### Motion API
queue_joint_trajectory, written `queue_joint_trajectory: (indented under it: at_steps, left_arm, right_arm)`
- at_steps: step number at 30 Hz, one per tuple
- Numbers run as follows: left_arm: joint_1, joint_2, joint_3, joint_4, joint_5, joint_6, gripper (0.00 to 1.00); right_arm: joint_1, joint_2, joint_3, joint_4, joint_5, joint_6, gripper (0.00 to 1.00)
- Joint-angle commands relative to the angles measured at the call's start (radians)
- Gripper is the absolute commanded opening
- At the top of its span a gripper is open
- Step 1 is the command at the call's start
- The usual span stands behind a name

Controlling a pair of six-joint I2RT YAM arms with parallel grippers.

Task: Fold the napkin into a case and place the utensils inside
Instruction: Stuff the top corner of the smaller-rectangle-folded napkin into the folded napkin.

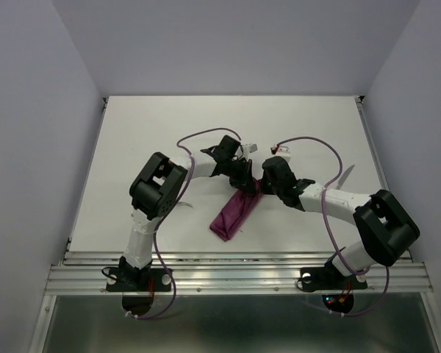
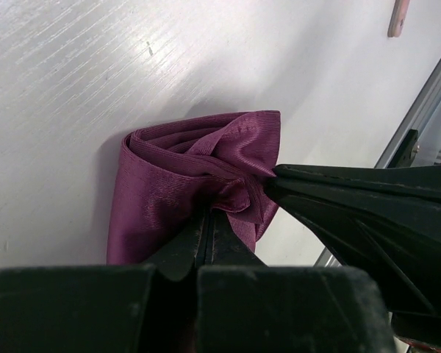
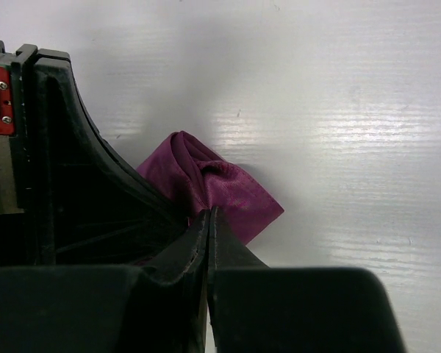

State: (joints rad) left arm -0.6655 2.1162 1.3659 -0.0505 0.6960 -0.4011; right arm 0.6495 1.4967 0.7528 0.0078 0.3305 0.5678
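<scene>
The burgundy napkin (image 1: 234,213) is folded into a narrow strip that runs from the two grippers toward the near left. My left gripper (image 1: 242,176) is shut on its bunched far end (image 2: 206,173), jaws pressed together on the cloth (image 2: 209,215). Right beside it, my right gripper (image 1: 264,184) is shut on the same end (image 3: 228,193), its tips meeting at the fabric (image 3: 209,213). The two grippers almost touch. One slim utensil (image 1: 346,176) lies on the table at the right; a pale pinkish handle (image 2: 398,18) shows at the top right of the left wrist view.
White table (image 1: 154,132) with walls on three sides. A metal rail (image 1: 235,272) runs along the near edge by the arm bases. Purple cables (image 1: 198,136) loop over both arms. The arms' small pale camera housings show just beyond the grippers.
</scene>
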Motion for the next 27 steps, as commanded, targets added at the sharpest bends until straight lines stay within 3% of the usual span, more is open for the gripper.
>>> queue_joint_trajectory:
  at_steps: [1, 17, 27]
  left_arm:
    - [-0.008, 0.005, 0.016, -0.052, -0.020, 0.034, 0.00]
    - [-0.022, 0.010, 0.065, -0.049, -0.010, 0.013, 0.00]
    - [-0.042, 0.025, 0.053, -0.055, 0.007, 0.033, 0.00]
  right_arm:
    - [-0.001, -0.036, 0.002, 0.067, 0.036, 0.021, 0.01]
    - [-0.001, -0.019, 0.010, 0.098, -0.076, 0.015, 0.01]
    - [-0.001, -0.016, 0.011, 0.098, -0.062, 0.029, 0.01]
